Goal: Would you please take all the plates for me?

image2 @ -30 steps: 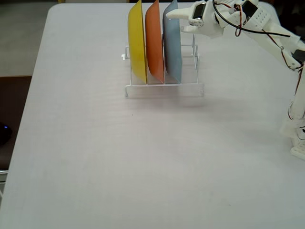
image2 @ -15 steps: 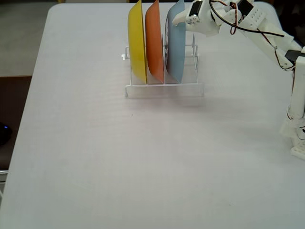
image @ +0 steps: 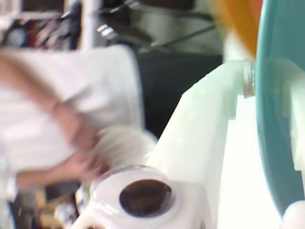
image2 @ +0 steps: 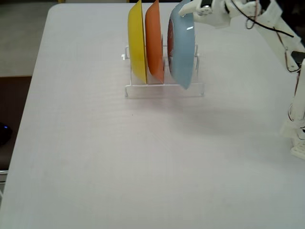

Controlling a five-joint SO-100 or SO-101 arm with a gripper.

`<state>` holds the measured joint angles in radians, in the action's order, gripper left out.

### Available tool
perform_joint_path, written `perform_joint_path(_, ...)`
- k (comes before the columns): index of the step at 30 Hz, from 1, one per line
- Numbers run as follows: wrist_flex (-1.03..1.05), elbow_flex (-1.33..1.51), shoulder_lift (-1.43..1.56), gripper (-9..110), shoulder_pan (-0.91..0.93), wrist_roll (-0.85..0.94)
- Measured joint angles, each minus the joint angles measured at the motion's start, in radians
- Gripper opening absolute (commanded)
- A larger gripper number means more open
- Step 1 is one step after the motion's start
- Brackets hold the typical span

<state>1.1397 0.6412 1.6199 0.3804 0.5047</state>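
Note:
In the fixed view three plates stand on edge at the white wire rack (image2: 164, 88). The yellow plate (image2: 137, 43) is leftmost and the orange plate (image2: 154, 40) stands next to it, both in their slots. The light blue plate (image2: 182, 47) hangs raised above the rack's right part, tilted, its lower edge near the front bar. My gripper (image2: 187, 9) is shut on its top rim. In the wrist view the light blue plate (image: 279, 119) fills the right side between my white fingers (image: 205, 124), with my gripper (image: 264, 76) shut on it and the orange plate (image: 238, 19) behind.
The white table (image2: 119, 157) stretches wide in front of and left of the rack. My arm's base (image2: 298, 133) stands at the right edge. The wrist view shows a blurred person in white (image: 62, 109) in the background.
The light blue plate has risen out of its slot and swung toward the front of the rack, held by my gripper. My arm has lifted. The yellow and orange plates have not moved.

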Motion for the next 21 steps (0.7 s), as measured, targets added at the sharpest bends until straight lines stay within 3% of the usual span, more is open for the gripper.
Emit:
perform_joint_path(8, 0.006, 0.003, 0.258, -1, -0.120, 0.000)
perform_joint_path(21, -0.003, 0.153, 0.560, -1, -0.437, -0.153)
